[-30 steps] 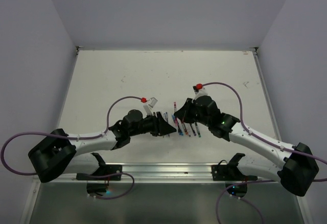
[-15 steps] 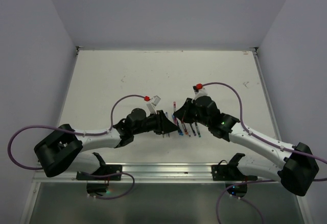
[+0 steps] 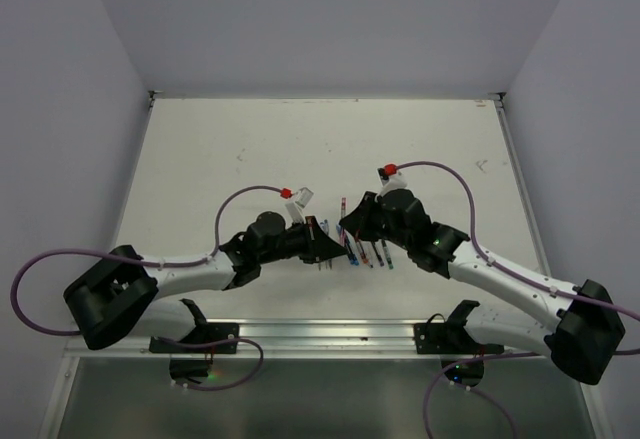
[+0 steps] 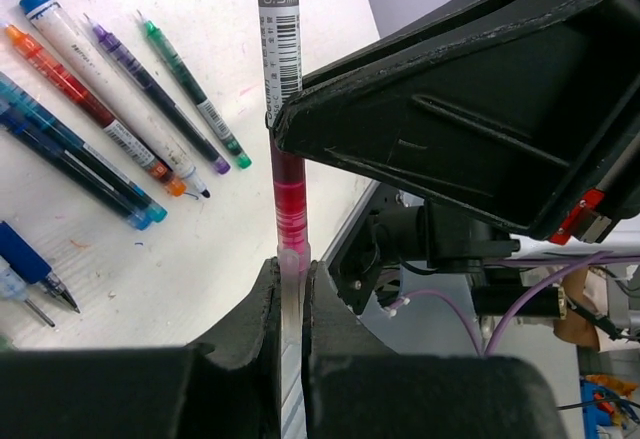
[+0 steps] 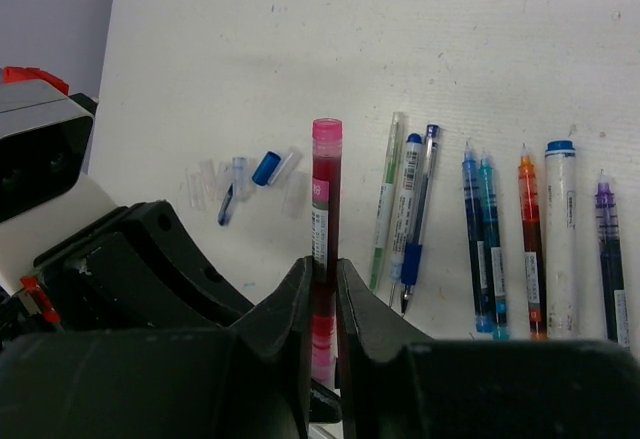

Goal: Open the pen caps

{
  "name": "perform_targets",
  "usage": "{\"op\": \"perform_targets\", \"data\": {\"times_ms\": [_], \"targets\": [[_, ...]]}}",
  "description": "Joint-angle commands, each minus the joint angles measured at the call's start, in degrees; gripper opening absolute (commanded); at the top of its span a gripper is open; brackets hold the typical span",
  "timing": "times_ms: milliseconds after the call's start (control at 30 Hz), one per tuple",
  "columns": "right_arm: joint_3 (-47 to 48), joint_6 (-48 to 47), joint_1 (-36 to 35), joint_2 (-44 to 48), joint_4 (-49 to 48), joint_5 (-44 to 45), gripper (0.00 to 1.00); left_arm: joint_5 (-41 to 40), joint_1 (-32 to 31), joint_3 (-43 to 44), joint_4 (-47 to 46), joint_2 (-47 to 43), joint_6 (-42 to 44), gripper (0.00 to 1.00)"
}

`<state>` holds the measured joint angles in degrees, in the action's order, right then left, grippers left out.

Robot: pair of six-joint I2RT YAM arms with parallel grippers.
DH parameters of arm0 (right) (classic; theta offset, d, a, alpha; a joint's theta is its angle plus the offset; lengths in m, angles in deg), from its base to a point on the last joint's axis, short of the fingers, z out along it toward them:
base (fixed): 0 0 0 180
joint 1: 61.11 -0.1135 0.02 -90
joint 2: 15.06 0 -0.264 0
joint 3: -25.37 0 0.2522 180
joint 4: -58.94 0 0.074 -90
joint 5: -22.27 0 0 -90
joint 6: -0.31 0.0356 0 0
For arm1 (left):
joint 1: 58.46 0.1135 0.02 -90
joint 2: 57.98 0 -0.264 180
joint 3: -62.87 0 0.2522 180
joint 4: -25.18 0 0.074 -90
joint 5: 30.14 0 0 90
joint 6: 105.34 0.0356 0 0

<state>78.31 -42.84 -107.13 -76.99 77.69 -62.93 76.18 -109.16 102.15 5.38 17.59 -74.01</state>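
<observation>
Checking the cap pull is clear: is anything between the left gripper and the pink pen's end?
Nothing visible does. The left gripper pinches the pink pen by its clear end; the right gripper clamps its barrel; other pens lie aside.

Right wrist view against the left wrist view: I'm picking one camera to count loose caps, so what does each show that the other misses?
Only the right wrist view: small loose clear and blue plastic caps on the white table, and the pink far end of the held pink-ink clear pen. Only the left wrist view: the left gripper shut on that pen's clear end, and its printed barcode. Both: the right gripper clamping the pen, and the row of coloured pens.
</observation>
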Motion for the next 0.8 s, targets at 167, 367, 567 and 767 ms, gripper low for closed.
{"op": "perform_targets", "data": {"times_ms": [167, 367, 567, 767], "targets": [[1.1, -2.0, -0.1, -3.1, -3.4, -2.9, 0.21, 0.6, -0.5, 2.3, 2.6, -1.1, 4.7, 0.0], [0.5, -1.8, -0.1, -3.7, -4.4, -4.0, 0.22, 1.0, -0.5, 2.9, 2.4, -1.1, 4.8, 0.0], [0.2, -2.1, 0.0, -3.9, -4.5, -3.5, 0.0, 1.5, -0.5, 3.0, 2.3, -1.3, 4.8, 0.0], [-0.9, -2.4, 0.1, 0.7, -4.6, 2.1, 0.0, 4.0, -0.5, -1.3, -3.1, -2.5, 3.2, 0.0]]}}
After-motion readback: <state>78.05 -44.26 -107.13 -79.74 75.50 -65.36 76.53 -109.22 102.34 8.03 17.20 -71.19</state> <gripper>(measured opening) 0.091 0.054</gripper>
